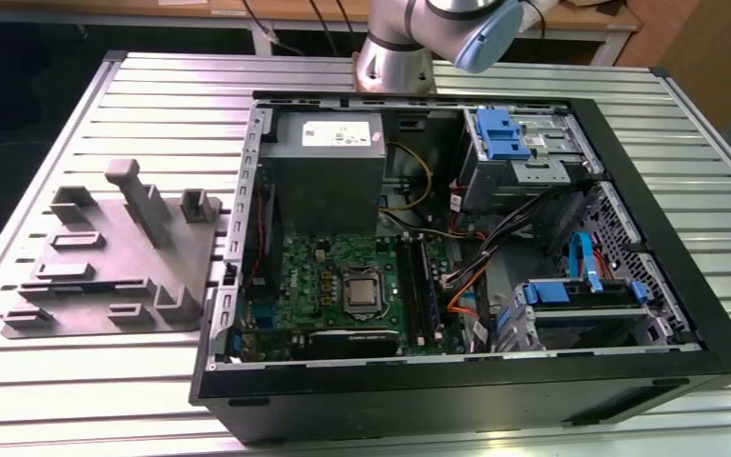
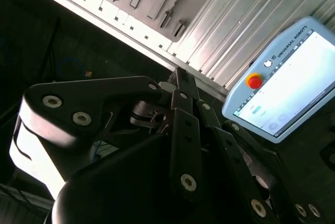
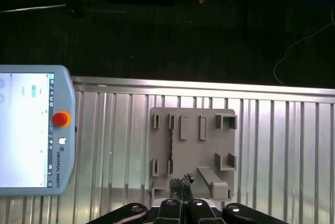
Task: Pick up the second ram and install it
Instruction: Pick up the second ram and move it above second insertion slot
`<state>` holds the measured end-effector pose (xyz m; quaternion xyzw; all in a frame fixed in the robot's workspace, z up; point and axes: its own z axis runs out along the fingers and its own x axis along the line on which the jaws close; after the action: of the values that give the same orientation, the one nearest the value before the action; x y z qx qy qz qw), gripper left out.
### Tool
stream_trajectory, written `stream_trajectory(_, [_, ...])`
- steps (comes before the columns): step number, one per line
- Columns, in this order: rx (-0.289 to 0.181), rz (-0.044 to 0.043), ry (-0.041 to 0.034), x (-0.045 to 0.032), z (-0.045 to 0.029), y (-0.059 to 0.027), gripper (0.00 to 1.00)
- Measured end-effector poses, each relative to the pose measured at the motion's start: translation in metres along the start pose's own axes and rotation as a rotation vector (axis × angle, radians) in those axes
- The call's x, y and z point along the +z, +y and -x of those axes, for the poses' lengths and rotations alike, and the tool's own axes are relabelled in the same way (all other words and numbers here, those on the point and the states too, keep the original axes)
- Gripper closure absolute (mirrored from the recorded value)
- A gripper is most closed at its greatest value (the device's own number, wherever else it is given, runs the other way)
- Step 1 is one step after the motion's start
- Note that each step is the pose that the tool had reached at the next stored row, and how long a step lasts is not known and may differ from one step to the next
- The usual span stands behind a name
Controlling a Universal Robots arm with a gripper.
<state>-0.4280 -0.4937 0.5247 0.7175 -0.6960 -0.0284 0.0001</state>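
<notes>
Ram (image 3: 170, 150): seen edge-on as a thin dark strip, stood between blocks of the plate (image 3: 191, 153). Gripper (image 3: 180, 184): jaws closed together, nothing held, over the plate. Case (image 1: 467, 395): open, at 3 o'clock of the plate in the exterior view; motherboard (image 1: 321, 276), power supply (image 1: 327, 162) and drive cages (image 1: 518, 143) are contained.

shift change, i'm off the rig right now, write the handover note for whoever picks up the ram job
Gripper: jaws look shut with nothing seen in them. It hangs over the plate, clear of it.
Ram: seems to be the thin dark strip on edge between two plate blocks, but that is not certain.
Case: open, on the exterior view's right of the plate.
Done: no pick shows.
Left: the pick and the install.
</notes>
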Motion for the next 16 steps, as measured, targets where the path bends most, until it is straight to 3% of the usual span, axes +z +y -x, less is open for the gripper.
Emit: stream_trajectory(16, [0.0,0.0,0.0,0.029,-0.0012,-0.0012,0.9])
